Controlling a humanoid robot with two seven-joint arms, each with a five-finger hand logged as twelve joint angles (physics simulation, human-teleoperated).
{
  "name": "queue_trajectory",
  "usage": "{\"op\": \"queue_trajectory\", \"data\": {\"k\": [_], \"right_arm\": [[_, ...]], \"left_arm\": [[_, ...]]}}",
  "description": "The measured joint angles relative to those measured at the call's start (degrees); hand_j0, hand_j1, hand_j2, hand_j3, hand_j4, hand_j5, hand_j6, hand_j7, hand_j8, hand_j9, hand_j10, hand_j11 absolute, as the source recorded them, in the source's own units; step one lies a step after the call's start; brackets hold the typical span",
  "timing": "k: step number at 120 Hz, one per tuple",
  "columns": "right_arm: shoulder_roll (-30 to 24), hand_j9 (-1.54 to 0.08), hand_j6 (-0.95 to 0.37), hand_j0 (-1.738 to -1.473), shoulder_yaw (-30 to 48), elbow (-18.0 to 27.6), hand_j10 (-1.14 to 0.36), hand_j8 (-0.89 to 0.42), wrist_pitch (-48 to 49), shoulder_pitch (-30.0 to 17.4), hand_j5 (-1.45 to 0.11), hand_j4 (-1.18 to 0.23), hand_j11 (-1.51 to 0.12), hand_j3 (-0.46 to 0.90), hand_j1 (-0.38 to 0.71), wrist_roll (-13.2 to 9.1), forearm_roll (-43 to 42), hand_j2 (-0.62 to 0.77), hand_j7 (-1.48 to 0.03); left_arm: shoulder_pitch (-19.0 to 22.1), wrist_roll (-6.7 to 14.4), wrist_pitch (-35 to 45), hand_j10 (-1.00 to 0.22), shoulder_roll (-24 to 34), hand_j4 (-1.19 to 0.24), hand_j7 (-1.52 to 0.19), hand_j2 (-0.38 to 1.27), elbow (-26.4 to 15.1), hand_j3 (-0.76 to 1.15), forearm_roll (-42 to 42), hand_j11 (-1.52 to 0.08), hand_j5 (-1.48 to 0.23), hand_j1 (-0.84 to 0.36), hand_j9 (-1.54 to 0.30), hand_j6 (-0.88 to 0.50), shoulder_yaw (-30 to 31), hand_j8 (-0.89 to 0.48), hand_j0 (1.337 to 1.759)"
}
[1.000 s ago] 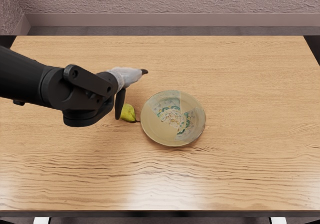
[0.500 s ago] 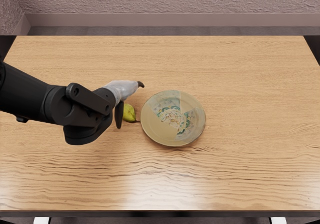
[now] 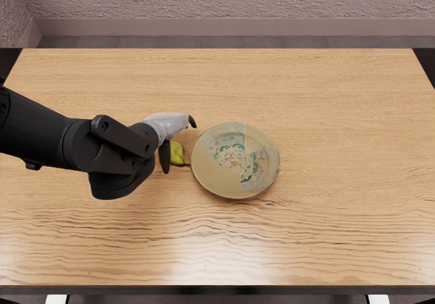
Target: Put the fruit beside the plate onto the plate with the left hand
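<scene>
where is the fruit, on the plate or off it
Off it: the fruit lies on the table just beside the left rim of the plate, partly covered by the left hand.

grainy matt wood table; glossy glazed ceramic plate; smooth waxy fruit.

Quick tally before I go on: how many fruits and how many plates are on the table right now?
fruit: 1 (yellow-green, just left of the plate)
plate: 1 (patterned, nothing on it)
Total: 2
</scene>
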Motion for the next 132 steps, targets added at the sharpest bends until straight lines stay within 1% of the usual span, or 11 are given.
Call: {"op": "queue_trajectory", "data": {"k": [7,25,45,63,76,91,96,113,118,124,132], "right_arm": [[0.0,0.0,0.0,-1.658,0.0,0.0,0.0,0.0,0.0,0.0,0.0,0.0,0.0,0.0,-0.35,0.0,0.0,0.0,0.0],[0.0,0.0,0.0,-1.658,0.0,0.0,0.0,0.0,0.0,0.0,0.0,0.0,0.0,0.0,-0.35,0.0,0.0,0.0,0.0],[0.0,0.0,0.0,-1.658,0.0,0.0,0.0,0.0,0.0,0.0,0.0,0.0,0.0,0.0,-0.35,0.0,0.0,0.0,0.0],[0.0,0.0,0.0,-1.658,0.0,0.0,0.0,0.0,0.0,0.0,0.0,0.0,0.0,0.0,-0.35,0.0,0.0,0.0,0.0],[0.0,0.0,0.0,-1.658,0.0,0.0,0.0,0.0,0.0,0.0,0.0,0.0,0.0,0.0,-0.35,0.0,0.0,0.0,0.0],[0.0,0.0,0.0,-1.658,0.0,0.0,0.0,0.0,0.0,0.0,0.0,0.0,0.0,0.0,-0.35,0.0,0.0,0.0,0.0],[0.0,0.0,0.0,-1.658,0.0,0.0,0.0,0.0,0.0,0.0,0.0,0.0,0.0,0.0,-0.35,0.0,0.0,0.0,0.0],[0.0,0.0,0.0,-1.658,0.0,0.0,0.0,0.0,0.0,0.0,0.0,0.0,0.0,0.0,-0.35,0.0,0.0,0.0,0.0],[0.0,0.0,0.0,-1.658,0.0,0.0,0.0,0.0,0.0,0.0,0.0,0.0,0.0,0.0,-0.35,0.0,0.0,0.0,0.0],[0.0,0.0,0.0,-1.658,0.0,0.0,0.0,0.0,0.0,0.0,0.0,0.0,0.0,0.0,-0.35,0.0,0.0,0.0,0.0],[0.0,0.0,0.0,-1.658,0.0,0.0,0.0,0.0,0.0,0.0,0.0,0.0,0.0,0.0,-0.35,0.0,0.0,0.0,0.0]], "left_arm": [[0.0,0.0,0.0,-0.25,0.0,-0.25,-0.33,0.05,0.0,0.0,-0.2,-0.33,-0.33,0.05,-0.33,-0.25,-0.1,-0.25,1.658],[-0.2,0.0,0.0,-0.33,0.0,-0.33,-0.43,0.07,-0.1,0.0,-2.0,-0.43,-0.43,-0.05,-0.43,-0.33,0.0,-0.33,1.658],[-0.2,0.0,0.0,-0.38,0.0,-0.38,-0.49,0.08,-0.2,0.0,-3.0,-0.49,-0.49,-0.11,-0.49,-0.38,0.0,-0.38,1.658],[-0.9,0.0,0.0,-0.4,0.0,-0.4,-0.52,0.08,-0.6,0.0,-4.0,-0.52,-0.52,-0.13,-0.52,-0.4,0.2,-0.4,1.658],[-2.1,0.0,0.4,-0.41,0.0,-0.41,-0.53,0.08,-2.2,0.0,-4.6,-0.53,-0.53,-0.14,-0.53,-0.41,0.2,-0.41,1.658],[-2.5,0.1,0.6,-0.41,0.0,-0.41,-0.53,0.08,-4.6,0.0,-4.9,-0.53,-0.53,-0.14,-0.53,-0.41,0.3,-0.4,1.658],[-2.5,0.1,0.7,-0.41,0.0,-0.42,-0.53,0.08,-5.0,0.0,-5.0,-0.54,-0.53,-0.14,-0.54,-0.42,0.3,-0.38,1.658],[-2.5,0.1,0.7,-0.42,0.0,-0.42,-0.53,0.09,-5.6,0.0,-5.8,-0.54,-0.53,-0.15,-0.54,-0.43,0.5,-0.41,1.658],[-2.5,0.2,0.7,-0.44,0.0,-0.45,-0.57,0.09,-5.6,0.0,-6.5,-0.57,-0.57,-0.18,-0.57,-0.44,0.7,-0.43,1.658],[-2.5,0.3,0.7,-0.51,0.0,-0.52,-0.66,0.1,-5.7,0.0,-7.8,-0.66,-0.66,-0.26,-0.66,-0.48,0.8,-0.49,1.658],[-2.5,0.3,0.8,-0.6,0.0,-0.61,-0.78,0.27,-5.7,0.0,-9.2,-0.79,-0.77,-0.29,-0.79,-0.49,0.9,-0.52,1.657]]}}
